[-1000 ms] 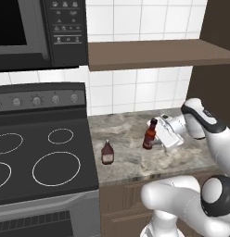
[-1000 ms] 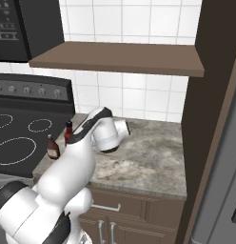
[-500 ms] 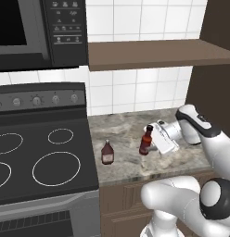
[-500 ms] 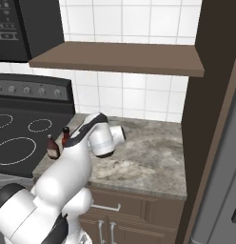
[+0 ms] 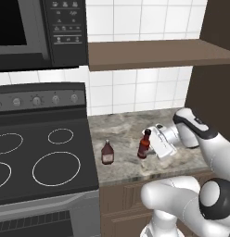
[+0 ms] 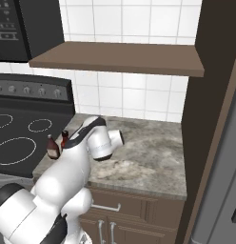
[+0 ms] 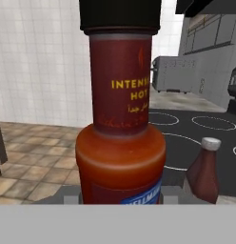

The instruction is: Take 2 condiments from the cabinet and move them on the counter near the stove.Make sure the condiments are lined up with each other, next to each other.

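Observation:
My gripper [image 5: 151, 144] is shut on the slim red-orange condiment bottle [image 5: 144, 144], held upright low over the grey marbled counter [image 5: 126, 127]. I cannot tell whether its base touches the stone. In the hand view this bottle [image 7: 121, 133] stands very close, black cap at the top. The squat maroon condiment [image 5: 107, 152] stands on the counter a short way to its left, by the stove [image 5: 42, 159] edge, and appears beyond it in the hand view [image 7: 204, 171]. In the right base view my arm hides most of the red bottle [image 6: 64, 138]; the maroon one [image 6: 52, 147] shows beside it.
The brown cabinet shelf [image 5: 154, 53] hangs above the counter, joined to a tall dark side panel [image 6: 210, 95] on the right. A black microwave [image 5: 38, 28] hangs over the stove. Bare counter [image 6: 148, 157] stretches right of the bottles to the panel.
My gripper has carried the red-orange bottle left and down, closer to the maroon bottle. The maroon bottle has stayed put.

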